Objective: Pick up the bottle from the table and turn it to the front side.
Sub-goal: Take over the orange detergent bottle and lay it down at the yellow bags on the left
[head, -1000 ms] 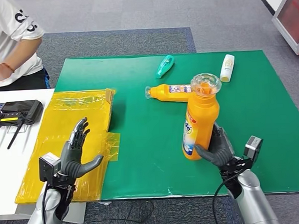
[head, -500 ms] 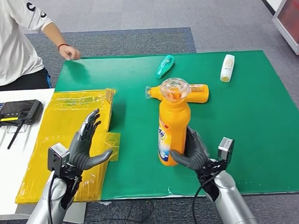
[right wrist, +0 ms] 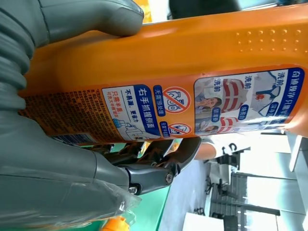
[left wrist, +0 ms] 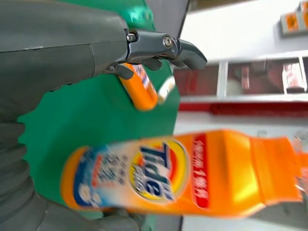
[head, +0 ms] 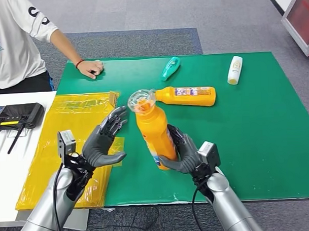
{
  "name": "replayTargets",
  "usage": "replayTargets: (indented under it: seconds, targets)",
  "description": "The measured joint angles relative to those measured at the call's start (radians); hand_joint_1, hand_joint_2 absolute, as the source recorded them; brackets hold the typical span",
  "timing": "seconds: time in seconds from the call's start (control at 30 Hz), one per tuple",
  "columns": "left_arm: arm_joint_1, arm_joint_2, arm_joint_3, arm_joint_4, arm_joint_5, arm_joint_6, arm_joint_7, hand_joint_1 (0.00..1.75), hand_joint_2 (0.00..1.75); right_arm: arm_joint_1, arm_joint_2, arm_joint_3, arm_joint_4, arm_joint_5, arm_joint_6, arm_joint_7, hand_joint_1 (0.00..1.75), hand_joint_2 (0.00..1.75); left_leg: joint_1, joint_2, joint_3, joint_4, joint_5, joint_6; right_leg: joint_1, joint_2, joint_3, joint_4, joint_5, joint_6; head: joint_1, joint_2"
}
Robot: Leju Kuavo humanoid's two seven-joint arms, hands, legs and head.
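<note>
— Where's your bottle (head: pixel 155 133)?
— Your right hand (head: pixel 184 154) grips it above the green bench (head: pixel 260 122), tilted left. Right wrist view shows its back label; left wrist view shows the front logo.
— Left hand (head: pixel 102 142)?
— Spread, holding nothing, beside it.

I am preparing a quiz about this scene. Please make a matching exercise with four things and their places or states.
Things:
1. large orange plastic detergent bottle
2. slim orange plastic bottle
3. small white plastic bottle
4. left robot hand

States:
A. far right on the green mat
B. open, fingers spread
C. gripped by the right robot hand
D. lying mid-mat

Pairs: 1-C, 2-D, 3-A, 4-B
</note>
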Motion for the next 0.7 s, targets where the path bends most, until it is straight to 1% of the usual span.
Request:
replayTargets:
  seconds: [0.13,0.23,0.33,0.4,0.5,0.57,0.63,0.7]
  targets:
    - [-0.016,0.002,-0.010,0.020,0.122,-0.072,0.046,0.00,1.75,-0.008,0.006,0.027,0.013,0.051,-0.053,-0.010,1.75,1.75,0.000,0.000,0.000,0.000,0.000,0.000,0.000,0.000,0.000,0.000,0.000,0.000,0.000,0.000]
    - [-0.019,0.003,-0.011,0.035,0.234,-0.118,0.099,0.00,1.75,-0.010,0.011,0.043,0.017,0.080,-0.093,-0.010,1.75,1.75,0.000,0.000,0.000,0.000,0.000,0.000,0.000,0.000,0.000,0.000,0.000,0.000,0.000,0.000]
    - [-0.020,0.005,-0.011,0.050,0.320,-0.140,0.142,0.00,1.75,-0.012,0.015,0.053,0.021,0.092,-0.114,-0.010,1.75,1.75,0.000,0.000,0.000,0.000,0.000,0.000,0.000,0.000,0.000,0.000,0.000,0.000,0.000,0.000]
    - [-0.021,0.007,-0.011,0.059,0.348,-0.144,0.157,0.00,1.75,-0.013,0.016,0.059,0.024,0.095,-0.123,-0.010,1.75,1.75,0.000,0.000,0.000,0.000,0.000,0.000,0.000,0.000,0.000,0.000,0.000,0.000,0.000,0.000]
    - [-0.022,0.012,-0.011,0.072,0.355,-0.135,0.165,0.00,1.75,-0.014,0.018,0.064,0.025,0.100,-0.132,-0.010,1.75,1.75,0.000,0.000,0.000,0.000,0.000,0.000,0.000,0.000,0.000,0.000,0.000,0.000,0.000,0.000]
    - [-0.022,0.017,-0.011,0.080,0.334,-0.111,0.160,0.00,1.75,-0.014,0.018,0.065,0.025,0.103,-0.139,-0.010,1.75,1.75,0.000,0.000,0.000,0.000,0.000,0.000,0.000,0.000,0.000,0.000,0.000,0.000,0.000,0.000]
    - [-0.022,0.022,-0.012,0.089,0.280,-0.068,0.138,0.00,1.75,-0.014,0.018,0.065,0.025,0.106,-0.146,-0.010,1.75,1.75,0.000,0.000,0.000,0.000,0.000,0.000,0.000,0.000,-0.001,0.000,0.000,0.000,0.000,0.000]
    - [-0.023,0.027,-0.012,0.097,0.191,0.000,0.100,0.00,1.75,-0.014,0.018,0.065,0.024,0.107,-0.150,-0.008,1.75,1.75,0.000,0.000,0.000,0.000,0.000,0.000,0.000,0.000,-0.001,0.000,0.000,0.000,0.000,0.000]
